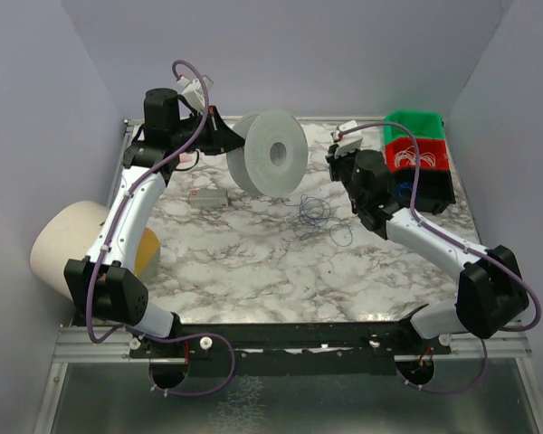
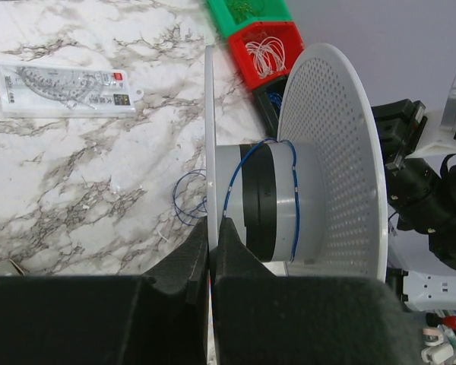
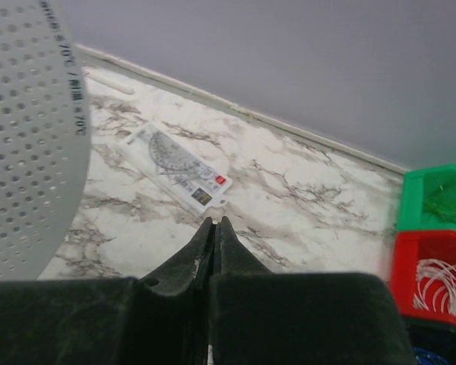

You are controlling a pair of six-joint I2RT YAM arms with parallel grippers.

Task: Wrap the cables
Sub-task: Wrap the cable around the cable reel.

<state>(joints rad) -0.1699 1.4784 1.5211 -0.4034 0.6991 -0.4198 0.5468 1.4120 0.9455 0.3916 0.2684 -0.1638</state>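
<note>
Nearest, at the front edge of the grey-veined white marble table [image 1: 253, 262], both arm bases sit bolted side by side. Just left of the left arm, a wide beige roll [image 1: 63, 240] lies at the table's edge.

Farther in, right of centre, the cables [image 1: 315, 212], very thin dark-blue wire, lie on the marble in a loose tangle of loops and kinks. The left wrist view shows one strand rising from those loops [image 2: 184, 199] onto the hub of a white perforated plastic spool [image 1: 271, 154], where it makes a few slack turns over a black band.

Just beyond the tangle, the left gripper [image 2: 211, 242] has its jaws narrow, clamped on the rim of the spool's nearer flange. The spool stands on edge, and I cannot tell whether it touches the table. To its right, the right gripper [image 3: 213, 232] hangs above the marble with its jaws pressed together. Whether a strand is pinched between them cannot be told.

Beyond the spool, a clear flat packet holding a protractor [image 1: 208, 197] lies on the table. At the far right stand a black bin [image 1: 425, 190], a red plastic bin [image 1: 416, 154] holding white cord loops, and farthest a green bin [image 1: 414, 124].
</note>
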